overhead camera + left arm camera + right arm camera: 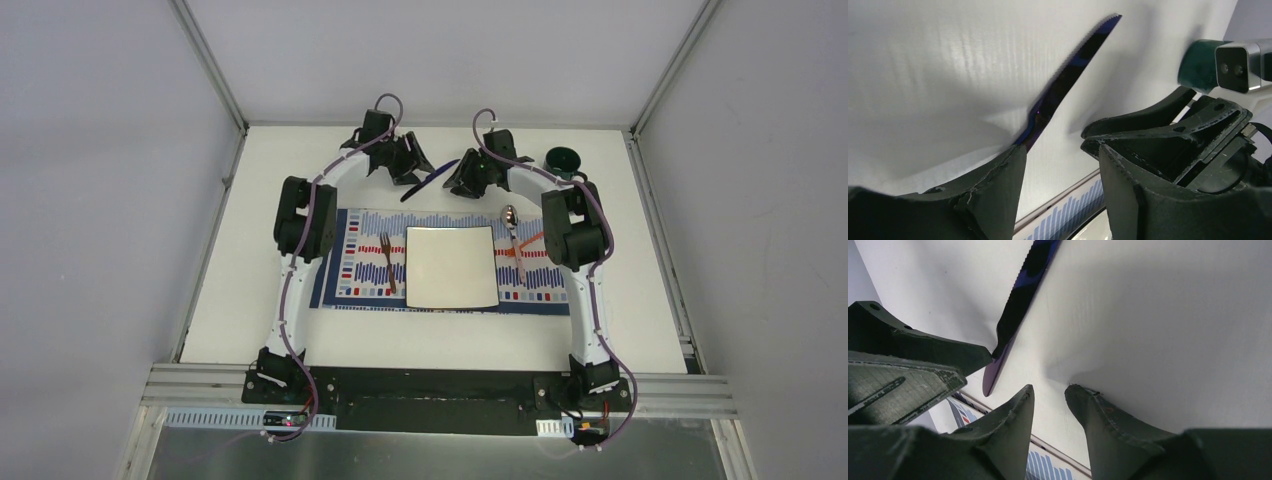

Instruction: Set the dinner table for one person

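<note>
On the white dinner table (250,320) a striped placemat (350,250) carries a square white plate (452,266), with a fork (388,262) to its left and a spoon (512,232) to its right. Behind the mat a dark blue knife (428,183) lies slanted between the two grippers. My left gripper (412,170) stands open; in its wrist view the knife (1068,80) runs out from behind one finger, and the gap of that gripper (1060,150) is empty. My right gripper (1049,387) is open on nothing, with the knife (1018,305) off to its left.
A dark green cup (563,160) stands at the back right of the table, close behind the right arm's elbow. Aluminium frame rails run along the table's edges, and grey walls close in the sides and back.
</note>
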You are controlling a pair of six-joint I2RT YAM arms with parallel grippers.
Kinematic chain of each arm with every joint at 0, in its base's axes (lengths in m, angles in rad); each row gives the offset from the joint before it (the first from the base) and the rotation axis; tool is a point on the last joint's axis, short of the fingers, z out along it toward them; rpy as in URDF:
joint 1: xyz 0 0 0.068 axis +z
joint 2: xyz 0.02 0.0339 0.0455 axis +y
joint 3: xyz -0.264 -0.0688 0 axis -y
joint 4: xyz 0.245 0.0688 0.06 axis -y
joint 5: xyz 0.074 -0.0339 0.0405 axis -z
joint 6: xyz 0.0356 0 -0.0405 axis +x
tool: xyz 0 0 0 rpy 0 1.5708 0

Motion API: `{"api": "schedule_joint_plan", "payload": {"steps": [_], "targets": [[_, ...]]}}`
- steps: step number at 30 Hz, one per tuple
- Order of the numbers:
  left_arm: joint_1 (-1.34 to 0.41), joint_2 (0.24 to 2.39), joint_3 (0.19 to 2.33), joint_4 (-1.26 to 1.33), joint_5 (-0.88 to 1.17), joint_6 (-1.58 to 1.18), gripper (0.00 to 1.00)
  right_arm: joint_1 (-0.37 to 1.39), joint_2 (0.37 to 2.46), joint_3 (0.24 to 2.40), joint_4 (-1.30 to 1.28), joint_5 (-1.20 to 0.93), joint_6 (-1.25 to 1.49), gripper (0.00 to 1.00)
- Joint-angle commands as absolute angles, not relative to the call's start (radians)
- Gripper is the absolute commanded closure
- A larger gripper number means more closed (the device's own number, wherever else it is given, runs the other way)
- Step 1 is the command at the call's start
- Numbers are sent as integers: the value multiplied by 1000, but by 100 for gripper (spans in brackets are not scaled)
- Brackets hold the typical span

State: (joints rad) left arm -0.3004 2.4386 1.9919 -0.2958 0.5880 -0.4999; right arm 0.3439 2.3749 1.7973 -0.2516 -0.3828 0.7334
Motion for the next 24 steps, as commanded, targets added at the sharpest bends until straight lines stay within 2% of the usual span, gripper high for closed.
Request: {"api": "schedule_joint_plan", "payload": {"steps": [1, 8, 15, 24], "targets": [[-327, 2379, 1949, -217, 632, -533, 42, 344, 2383, 1841, -232, -381, 751, 57], [-329, 2354, 1916, -183, 619, -529, 43, 341, 2383, 1832, -220, -389, 752, 56], [-288, 2341, 1997, -262, 606, -476, 43, 330, 2366, 1806, -205, -398, 749, 56], [-274, 2267, 2004, -243, 742, -501, 42, 322, 2373, 1773, -169, -414, 761, 56]]}}
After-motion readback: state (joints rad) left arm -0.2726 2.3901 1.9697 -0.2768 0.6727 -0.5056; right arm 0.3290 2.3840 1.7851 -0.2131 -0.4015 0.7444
